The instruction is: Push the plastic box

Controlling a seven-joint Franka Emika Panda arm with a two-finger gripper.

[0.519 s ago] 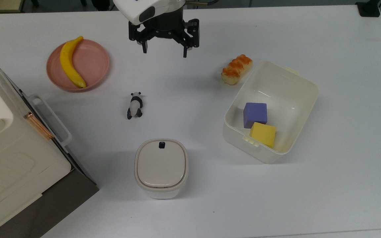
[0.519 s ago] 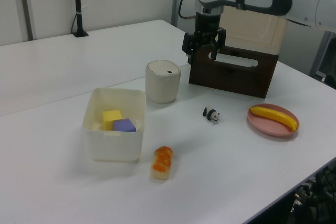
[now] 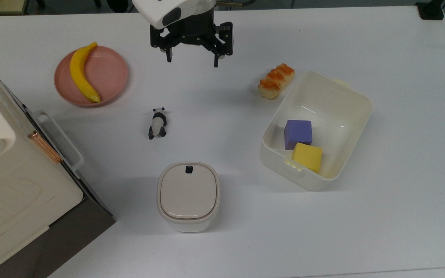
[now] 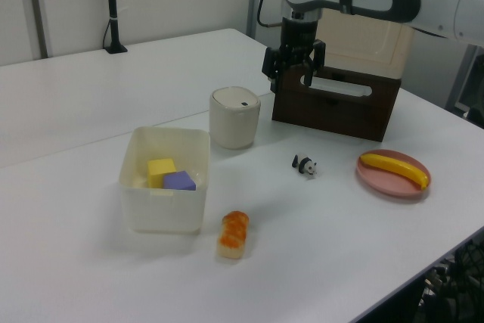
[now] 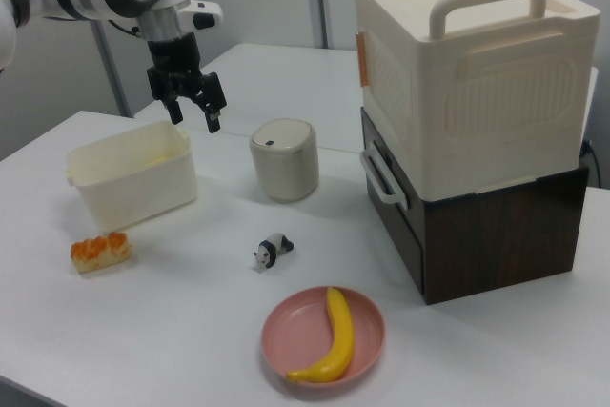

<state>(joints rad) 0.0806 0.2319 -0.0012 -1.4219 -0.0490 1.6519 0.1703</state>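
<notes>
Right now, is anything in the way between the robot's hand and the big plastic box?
Mostly no. The hand hangs open above the table, apart from the plastic box. The bread roll lies beside the box's near corner, close to a straight path. Nothing else stands between them.

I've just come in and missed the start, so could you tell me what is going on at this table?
A robot arm is set to push the plastic box, which holds a purple block and a yellow block. Nothing is touching the box yet. The gripper hangs open and empty above the table, towards the top view's upper middle, well apart from the box. A bread roll lies just beside the box; a banana rests on a pink plate.
</notes>
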